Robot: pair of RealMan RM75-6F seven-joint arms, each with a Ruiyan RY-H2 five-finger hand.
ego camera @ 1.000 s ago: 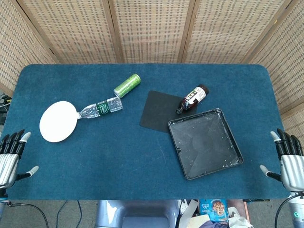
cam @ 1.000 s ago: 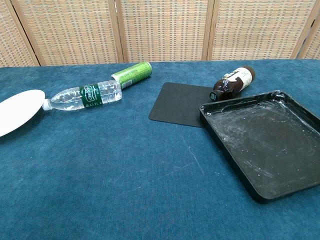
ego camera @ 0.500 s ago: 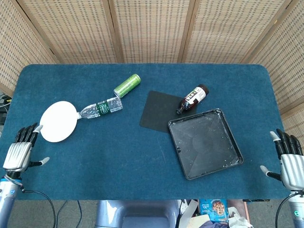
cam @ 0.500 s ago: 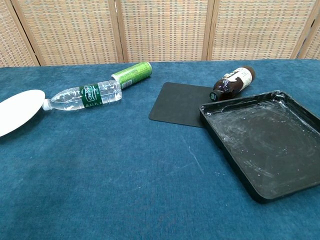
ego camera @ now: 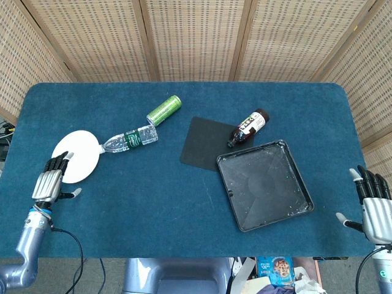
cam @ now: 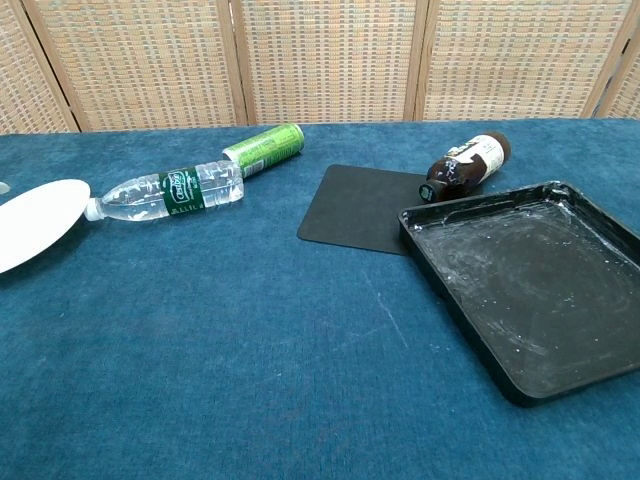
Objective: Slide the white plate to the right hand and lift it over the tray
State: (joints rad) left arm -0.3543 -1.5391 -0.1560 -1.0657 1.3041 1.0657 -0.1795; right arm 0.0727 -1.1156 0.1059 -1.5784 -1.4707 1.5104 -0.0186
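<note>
Now that the left hand (ego camera: 51, 181) has advanced, fingers spread and empty, to the near rim of the white plate (ego camera: 76, 154) at the surface's far left, sliding can begin toward the open, waiting right hand (ego camera: 375, 211).

Two bottles (ego camera: 130, 139) (ego camera: 248, 127), one can (ego camera: 164, 109), seemingly.

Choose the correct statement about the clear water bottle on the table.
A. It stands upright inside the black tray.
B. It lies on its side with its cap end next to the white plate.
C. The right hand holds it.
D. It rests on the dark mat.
B: the water bottle lies flat on the cloth, its cap end by the white plate, far from the tray.
</note>
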